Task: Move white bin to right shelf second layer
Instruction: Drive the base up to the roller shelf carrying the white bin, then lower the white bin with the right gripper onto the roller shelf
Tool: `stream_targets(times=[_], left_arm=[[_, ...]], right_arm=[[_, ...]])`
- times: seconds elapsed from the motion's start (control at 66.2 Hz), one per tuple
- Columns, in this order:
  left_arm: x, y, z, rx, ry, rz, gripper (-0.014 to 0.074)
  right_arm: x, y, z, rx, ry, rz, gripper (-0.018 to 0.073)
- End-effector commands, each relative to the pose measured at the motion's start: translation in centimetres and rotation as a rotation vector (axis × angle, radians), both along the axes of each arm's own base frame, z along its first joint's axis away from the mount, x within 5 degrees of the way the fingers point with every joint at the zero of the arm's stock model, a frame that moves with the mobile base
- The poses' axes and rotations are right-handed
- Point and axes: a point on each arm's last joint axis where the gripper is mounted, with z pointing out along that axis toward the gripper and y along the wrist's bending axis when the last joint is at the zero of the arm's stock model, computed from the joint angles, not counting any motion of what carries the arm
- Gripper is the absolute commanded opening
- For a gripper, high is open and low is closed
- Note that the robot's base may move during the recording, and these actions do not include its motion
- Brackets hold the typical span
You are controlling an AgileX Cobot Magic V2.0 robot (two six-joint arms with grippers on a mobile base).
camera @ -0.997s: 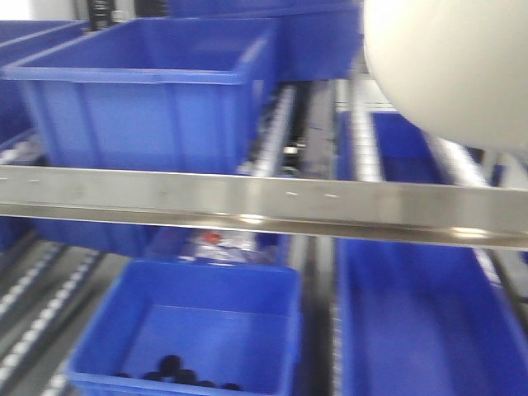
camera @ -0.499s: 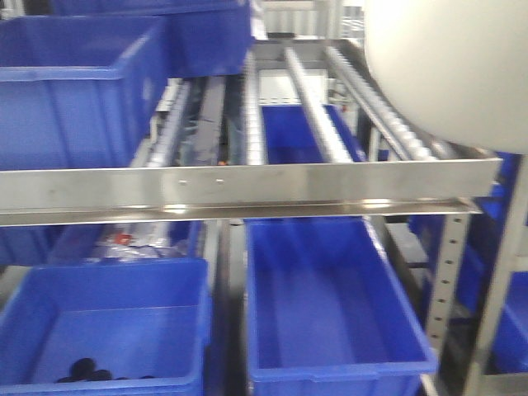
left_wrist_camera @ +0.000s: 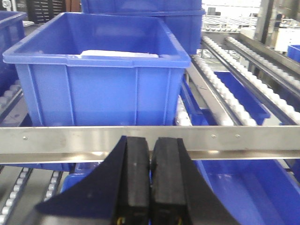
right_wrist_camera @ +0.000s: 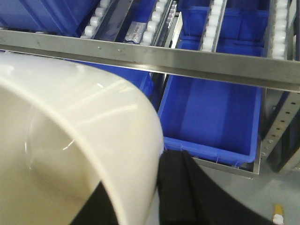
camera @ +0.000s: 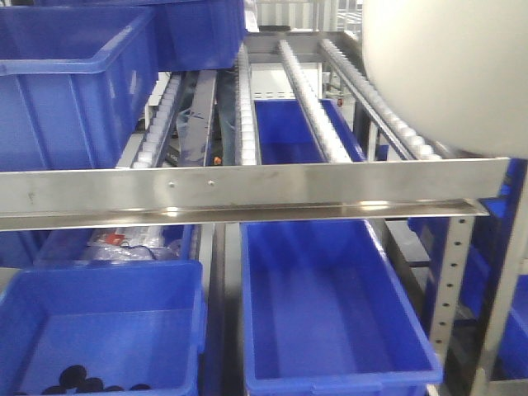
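White bin (right_wrist_camera: 70,140) is riding in the right gripper (right_wrist_camera: 159,187): wall is sitting between the dark fingers (right_wrist_camera: 187,192), so jaws are clamping on its rim, though the inner finger is mostly hidden and I'm judging the grip from the rim line only. From the jaws the tub is spreading toward 9–10 o'clock in the right wrist view; rounded-square, so no real long axis. In the front view the bin (camera: 445,74) is hanging at 1–2 o'clock, above the roller tracks (camera: 313,115) and in front of the steel front rail (camera: 247,186). Free lanes of the right shelf second layer (right_wrist_camera: 213,18) are lying at 12 o'clock from the jaws, beyond the rail. Left gripper (left_wrist_camera: 150,154) is pressing pads together, holding nothing, facing a blue crate (left_wrist_camera: 98,70) at 12 o'clock. Right arm is clearly nearer. No brands, labels or readable writing showing.
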Motion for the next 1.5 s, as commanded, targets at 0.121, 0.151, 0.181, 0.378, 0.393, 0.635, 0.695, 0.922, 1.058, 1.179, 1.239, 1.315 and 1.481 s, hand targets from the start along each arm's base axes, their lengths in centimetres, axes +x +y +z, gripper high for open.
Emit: stream_targets(times=[0.121, 0.151, 0.181, 0.378, 0.393, 0.635, 0.695, 0.922, 1.058, 1.179, 1.239, 1.315, 1.481], left_arm=[[0.11, 0.02, -0.46, -0.014, -0.05, 0.0, 0.0085], [0.11, 0.02, -0.46, -0.014, -0.05, 0.0, 0.0085], [0.11, 0.02, -0.46, -0.014, -0.05, 0.0, 0.0085], [0.11, 0.02, -0.46, -0.014, -0.05, 0.0, 0.0085], [0.11, 0.02, -0.46, -0.014, -0.05, 0.0, 0.0085], [0.11, 0.02, -0.46, -0.014, -0.05, 0.0, 0.0085], [0.11, 0.02, -0.46, -0.014, -0.05, 0.0, 0.0085], [0.11, 0.02, -0.46, -0.014, -0.05, 0.0, 0.0085], [0.11, 0.02, -0.46, -0.014, -0.05, 0.0, 0.0085], [0.11, 0.02, -0.46, -0.014, -0.05, 0.0, 0.0085], [0.11, 0.02, -0.46, -0.014, -0.05, 0.0, 0.0085], [0.11, 0.02, -0.46, -0.014, -0.05, 0.0, 0.0085], [0.11, 0.02, -0.46, -0.014, -0.05, 0.0, 0.0085]], right_arm=[[0.26, 0.04, 1.78, 0.05, -0.111, -0.009, 0.0053], [0.26, 0.04, 1.78, 0.05, -0.111, -0.009, 0.0053], [0.26, 0.04, 1.78, 0.05, -0.111, -0.009, 0.0053], [0.26, 0.04, 1.78, 0.05, -0.111, -0.009, 0.0053], [0.26, 0.04, 1.78, 0.05, -0.111, -0.009, 0.0053], [0.26, 0.04, 1.78, 0.05, -0.111, -0.009, 0.0053], [0.26, 0.04, 1.78, 0.05, -0.111, -0.009, 0.0053], [0.26, 0.04, 1.78, 0.05, -0.111, -0.009, 0.0053], [0.26, 0.04, 1.78, 0.05, -0.111, -0.009, 0.0053], [0.26, 0.04, 1.78, 0.05, -0.111, -0.009, 0.0053], [0.26, 0.04, 1.78, 0.05, -0.111, -0.009, 0.0053], [0.26, 0.04, 1.78, 0.05, -0.111, -0.009, 0.0053], [0.26, 0.04, 1.78, 0.05, -0.111, -0.009, 0.0053]])
